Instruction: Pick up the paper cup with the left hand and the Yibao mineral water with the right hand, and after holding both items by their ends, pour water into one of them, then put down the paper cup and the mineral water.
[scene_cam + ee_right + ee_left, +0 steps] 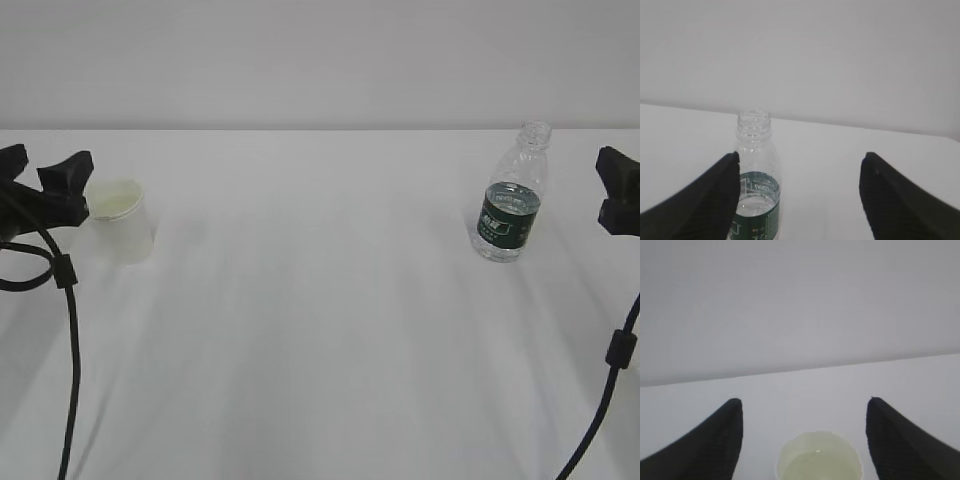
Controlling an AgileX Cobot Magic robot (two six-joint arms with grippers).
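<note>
Two black grippers sit at opposite edges of a plain white table, each facing one object. On the left, the left hand reaches in from the edge of the exterior view, with a black cable looping down from it toward the near edge. Its jaws stand apart. The paper cup stands upright on the table just to the right of that gripper, close by one black finger, though whether the finger touches the cup wall cannot be told from this angle. In the left wrist view the cup sits low in the picture, in line with the gap of the left hand; both fingertips are clear of the rim, with table showing on either side. Its pale cream inside looks to have some liquid in it.

On the right, the Yibao mineral water stands upright and capless, its dark green label band around the lower body. The right hand is at the right edge of the exterior view, apart from the bottle, with bare table between them. In the right wrist view the bottle appears toward the left side of the gap of the right hand, right beside the left finger in the picture and well away from the other one. Those jaws are spread wide too and hold nothing. A little water shows in the lower part of the bottle, about level with the label.

The cup and the bottle are well apart, at similar depth on the table. A pale grey wall rises behind the far edge.
</note>
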